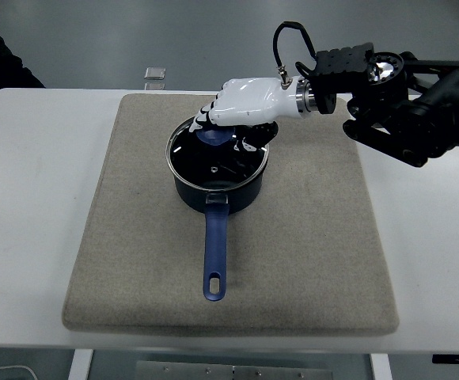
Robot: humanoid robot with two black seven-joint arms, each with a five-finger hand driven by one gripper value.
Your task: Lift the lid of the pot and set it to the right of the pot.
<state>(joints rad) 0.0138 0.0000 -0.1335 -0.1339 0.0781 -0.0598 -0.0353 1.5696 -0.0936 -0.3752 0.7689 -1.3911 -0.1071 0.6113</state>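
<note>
A dark blue pot (218, 198) with a long blue handle (214, 253) stands on the grey mat, handle pointing toward the near edge. Its glass lid (214, 164) with a blue knob (212, 137) covers the pot's mouth. My right hand (216, 127), white with a black arm behind it, reaches in from the right and is curled over the knob, fingers closed around it. Whether the lid is off the rim I cannot tell. The left arm is out of view.
The grey mat (309, 237) covers most of the white table (32, 198), with bare mat to the pot's right. A small clear object (156, 74) lies at the table's far edge. A person's dark sleeve (0, 55) shows at the top left.
</note>
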